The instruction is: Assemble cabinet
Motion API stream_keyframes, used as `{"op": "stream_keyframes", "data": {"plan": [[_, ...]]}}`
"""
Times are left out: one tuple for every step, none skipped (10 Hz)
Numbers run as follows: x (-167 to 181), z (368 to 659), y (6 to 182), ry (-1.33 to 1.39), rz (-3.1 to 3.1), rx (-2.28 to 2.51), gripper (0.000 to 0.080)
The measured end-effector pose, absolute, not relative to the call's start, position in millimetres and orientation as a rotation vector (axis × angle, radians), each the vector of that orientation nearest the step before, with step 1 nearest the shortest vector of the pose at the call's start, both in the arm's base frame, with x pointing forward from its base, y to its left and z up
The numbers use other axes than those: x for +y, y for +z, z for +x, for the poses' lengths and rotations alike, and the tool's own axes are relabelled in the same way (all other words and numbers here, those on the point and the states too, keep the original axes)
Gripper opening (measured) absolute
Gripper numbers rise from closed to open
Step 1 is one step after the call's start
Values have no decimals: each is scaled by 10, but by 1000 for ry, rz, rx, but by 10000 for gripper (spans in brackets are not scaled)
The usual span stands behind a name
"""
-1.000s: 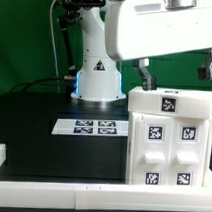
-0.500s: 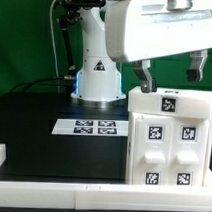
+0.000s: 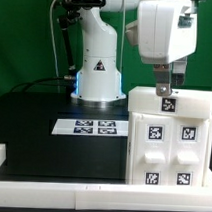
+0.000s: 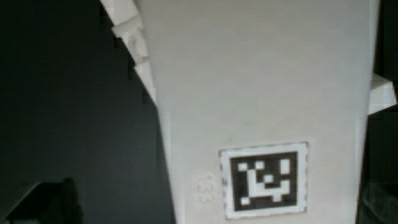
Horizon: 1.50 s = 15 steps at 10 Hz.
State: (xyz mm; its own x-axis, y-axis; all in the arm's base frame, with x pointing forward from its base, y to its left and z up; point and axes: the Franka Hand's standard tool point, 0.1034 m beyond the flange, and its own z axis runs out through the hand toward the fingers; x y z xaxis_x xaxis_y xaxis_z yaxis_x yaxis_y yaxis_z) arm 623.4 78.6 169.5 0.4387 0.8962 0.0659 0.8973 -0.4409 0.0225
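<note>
The cabinet (image 3: 171, 137) is a large white box standing at the exterior view's right, near the table's front. Its front holds two tall doors with black-and-white tags, and one tag lies on its top. My gripper (image 3: 167, 92) hangs just above the cabinet's top, near that tag, with its fingers apart and nothing between them. In the wrist view the cabinet's white top (image 4: 231, 90) fills the middle of the picture, with the tag (image 4: 267, 180) close to the gripper (image 4: 214, 208). One dark finger (image 4: 43, 202) shows beside the cabinet's edge.
The marker board (image 3: 93, 126) lies flat on the black table (image 3: 33, 121) to the exterior view's left of the cabinet. The arm's white base (image 3: 98, 69) stands behind it. A white raised border (image 3: 61, 170) runs along the table's front.
The wrist has turned about an eighth of a turn over the cabinet's top. The two fingers, earlier spread side by side, now line up one behind the other in the exterior view.
</note>
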Motion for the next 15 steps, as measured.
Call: {"op": "stream_keyframes", "data": {"plan": [[790,6210,1664,-97,-2657,-1637,797],[792,6178,1628,-91,-2656,-1636,797],[802,6138,1581,-86,-2654,-1635,797],[815,6106,1546,-81,-2651,-1636,797],[810,6091,1524,-78,-2651,-1635,797],[801,6083,1506,-73,-2651,-1632,797],[798,6084,1503,-72,-2658,-1621,797],[791,6084,1504,-71,-2658,-1620,680],[789,6082,1501,-70,-2659,-1619,680],[779,6082,1501,-70,-2661,-1616,561],[778,6082,1501,-69,-2674,-1593,561],[777,6082,1500,-69,-2689,-1567,561],[772,6083,1501,-70,-2724,-1499,561],[756,6084,1500,-68,-2807,-1328,561],[758,6084,1498,-66,-2877,-1164,561]]}}
